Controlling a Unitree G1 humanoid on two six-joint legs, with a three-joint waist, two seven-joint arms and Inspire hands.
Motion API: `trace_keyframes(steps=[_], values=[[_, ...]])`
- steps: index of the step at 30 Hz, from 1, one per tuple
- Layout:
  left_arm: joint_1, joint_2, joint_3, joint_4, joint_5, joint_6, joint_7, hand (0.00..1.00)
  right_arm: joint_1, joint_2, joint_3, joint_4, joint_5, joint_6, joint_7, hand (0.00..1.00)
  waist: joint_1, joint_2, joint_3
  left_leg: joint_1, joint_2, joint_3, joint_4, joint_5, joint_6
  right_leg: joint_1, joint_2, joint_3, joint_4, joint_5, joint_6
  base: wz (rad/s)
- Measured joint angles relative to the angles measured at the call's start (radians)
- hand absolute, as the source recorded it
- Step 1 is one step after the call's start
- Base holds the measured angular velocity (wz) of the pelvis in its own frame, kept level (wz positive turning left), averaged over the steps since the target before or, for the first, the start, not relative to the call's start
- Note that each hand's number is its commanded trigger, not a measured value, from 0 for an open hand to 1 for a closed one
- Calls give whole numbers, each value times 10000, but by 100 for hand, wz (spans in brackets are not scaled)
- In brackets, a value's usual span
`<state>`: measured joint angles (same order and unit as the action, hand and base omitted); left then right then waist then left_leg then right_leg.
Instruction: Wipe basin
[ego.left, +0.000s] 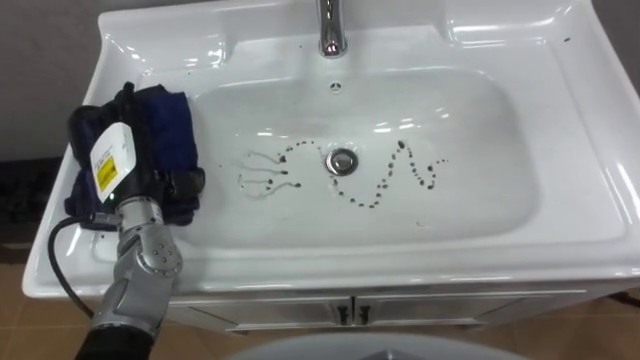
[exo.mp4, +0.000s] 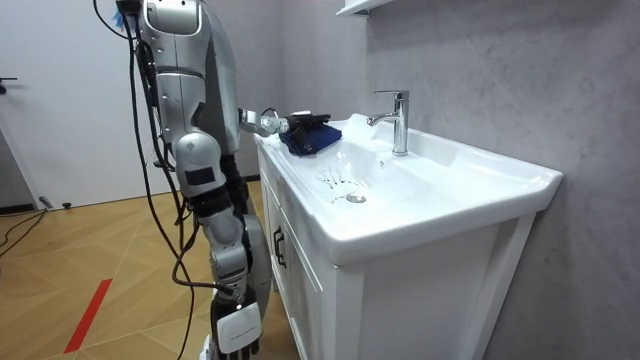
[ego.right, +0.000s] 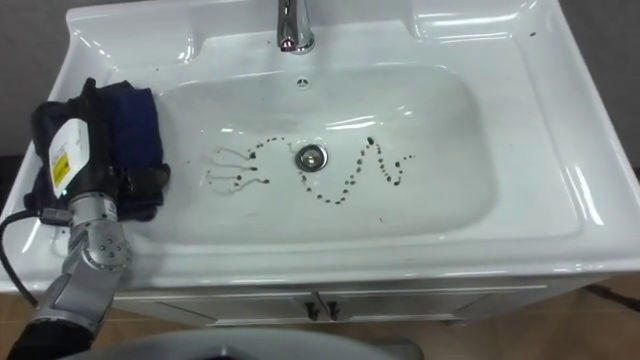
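Left hand (ego.left: 125, 165) buried in blue cloth (ego.left: 170, 120) on basin's (ego.left: 560, 250) left rim, grip unreadable. Stains (ego.left: 375, 195) rightward, strung left-right across drain (ego.left: 342, 161). Right hand (exo.mp4: 236, 330) hanging idle.

A: Head cameras?
B: Both eyes look steeply down on the basin (ego.left: 460, 130), close, tap (ego.left: 331, 30) at top edge.
A: Room view?
B: Stands off beside the robot, facing along the basin; shares basin and tap.

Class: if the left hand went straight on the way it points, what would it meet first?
The blue cloth under the left hand; beyond it, probably the basin's back left rim.
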<state>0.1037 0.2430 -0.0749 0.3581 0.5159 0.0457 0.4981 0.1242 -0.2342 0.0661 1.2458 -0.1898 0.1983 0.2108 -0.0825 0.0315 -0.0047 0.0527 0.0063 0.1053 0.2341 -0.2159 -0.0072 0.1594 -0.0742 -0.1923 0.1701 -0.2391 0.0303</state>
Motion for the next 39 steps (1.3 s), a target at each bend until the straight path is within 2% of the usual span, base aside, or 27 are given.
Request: trace_keyframes(steps=[7,16,25,29,30,31,32,33,39], values=[[-48,-5,2,677,8,-10,12,0,91,4,-11,-80,-69,125,-116,0,-27,184,-23,324,-2,57,-279,26,-35,190,24,145,-16,-2,-2,-6],[-152,-8,24,1051,172,-13,9,0,8,6,-12,0,-100,235,-115,0,55,136,-22,459,-7,56,-303,54,-39,185,33,307,-19,-6,-9,-5],[-341,-94,121,1614,273,-23,133,0,-56,10,-16,37,-105,649,-110,0,55,66,-57,531,16,83,-270,54,-38,166,50,410,11,-39,-26,-3],[-384,-143,153,1766,272,-22,164,0,-63,10,-27,-9,-105,663,-114,0,60,64,-61,627,23,115,-293,55,-40,241,53,442,7,-38,-28,-2],[-382,-148,154,1784,272,-22,161,6,-63,10,-27,-9,-105,667,-114,0,60,62,-62,658,23,115,-292,55,-40,279,53,444,-3,-38,-28,0],[-382,-176,184,1818,273,-21,134,51,-64,14,-60,-18,-121,678,-114,0,58,59,-63,724,21,122,-296,55,-40,347,53,452,-16,-38,-28,-4],[-378,-217,264,1820,274,-20,94,70,-67,27,-120,-57,-130,682,-116,0,58,60,-64,755,25,145,-300,55,-40,367,53,469,-14,-38,-29,-4],[-378,-234,292,1820,275,-19,86,98,-70,32,-121,-68,-131,682,-120,0,56,59,-64,761,27,149,-302,55,-40,370,55,473,-13,-38,-29,-4],[-462,-223,430,1808,466,-20,163,100,-67,32,-122,-70,-172,861,-113,0,59,59,-80,830,27,171,-316,56,-41,414,59,518,2,-38,-29,0]])
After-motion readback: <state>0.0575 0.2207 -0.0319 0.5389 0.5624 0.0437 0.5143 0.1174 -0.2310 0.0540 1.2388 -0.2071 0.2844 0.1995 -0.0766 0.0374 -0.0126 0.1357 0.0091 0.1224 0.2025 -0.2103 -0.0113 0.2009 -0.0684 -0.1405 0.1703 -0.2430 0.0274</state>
